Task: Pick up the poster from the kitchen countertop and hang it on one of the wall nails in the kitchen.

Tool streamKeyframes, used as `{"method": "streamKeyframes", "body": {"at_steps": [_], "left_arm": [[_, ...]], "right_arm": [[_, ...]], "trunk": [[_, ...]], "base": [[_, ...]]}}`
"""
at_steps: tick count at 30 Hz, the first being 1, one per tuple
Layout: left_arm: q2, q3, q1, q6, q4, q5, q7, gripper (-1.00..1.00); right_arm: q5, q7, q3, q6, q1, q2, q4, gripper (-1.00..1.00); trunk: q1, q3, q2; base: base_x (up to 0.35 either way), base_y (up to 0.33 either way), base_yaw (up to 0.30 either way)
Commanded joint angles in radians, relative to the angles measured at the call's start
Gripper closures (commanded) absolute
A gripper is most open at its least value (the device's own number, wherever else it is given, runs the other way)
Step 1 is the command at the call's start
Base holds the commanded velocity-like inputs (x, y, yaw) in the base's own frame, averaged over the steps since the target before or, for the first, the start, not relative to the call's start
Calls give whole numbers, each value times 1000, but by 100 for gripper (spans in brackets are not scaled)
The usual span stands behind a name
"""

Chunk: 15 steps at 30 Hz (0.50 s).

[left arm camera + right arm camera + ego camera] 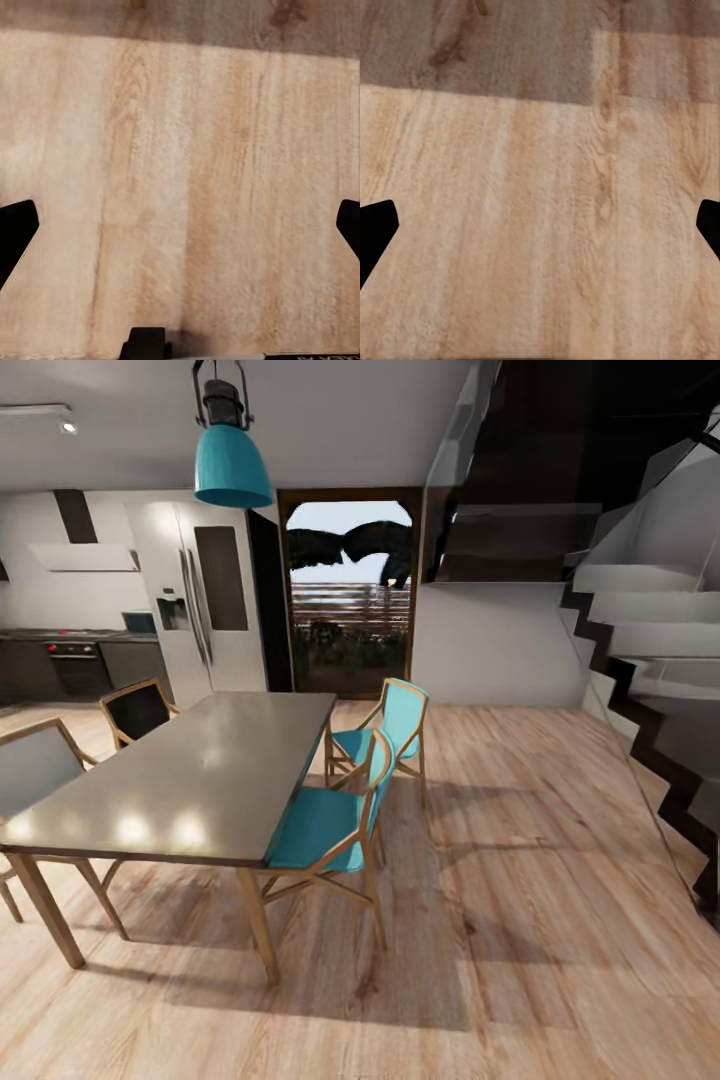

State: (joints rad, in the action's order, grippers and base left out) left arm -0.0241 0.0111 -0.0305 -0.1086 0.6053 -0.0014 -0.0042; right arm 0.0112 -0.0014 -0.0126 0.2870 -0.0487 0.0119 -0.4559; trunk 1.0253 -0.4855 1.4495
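Both end effectors, left (180, 229) and right (540, 229), are hanging wide open and empty above the pale wooden plank floor (547, 225); the framed poster will likely handle light, stiff, best pinched by its edge.

Black fingertips (16, 232) — angular, matte

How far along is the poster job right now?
Done: nothing visible. The left gripper and right gripper are both open over bare wooden floor, holding nothing.
In hand: transit. The head view looks across a dining table with turquoise chairs, with the fridge and oven beyond.
Left: everything. Reach the kitchen, find and grasp the poster, hang it on a nail.
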Motion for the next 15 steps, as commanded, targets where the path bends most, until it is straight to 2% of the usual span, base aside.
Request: {"method": "streamKeyframes", "body": {"at_steps": [1, 6, 15], "left_arm": [[0, 1, 0, -2, 1, 0, 0, -100], [0, 1, 0, -2, 1, 0, 0, -100], [0, 1, 0, -2, 1, 0, 0, -100]], "right_arm": [[1, 0, -1, 3, 0, 0, 0, -100], [1, 0, -1, 3, 0, 0, 0, -100], [1, -1, -1, 3, 0, 0, 0, -100]], "trunk": [[0, -1, 0], [0, -1, 0], [0, -1, 0]], "base": [[-164, 233, 288], [-65, 90, 288], [-6, 9, 288]]}}
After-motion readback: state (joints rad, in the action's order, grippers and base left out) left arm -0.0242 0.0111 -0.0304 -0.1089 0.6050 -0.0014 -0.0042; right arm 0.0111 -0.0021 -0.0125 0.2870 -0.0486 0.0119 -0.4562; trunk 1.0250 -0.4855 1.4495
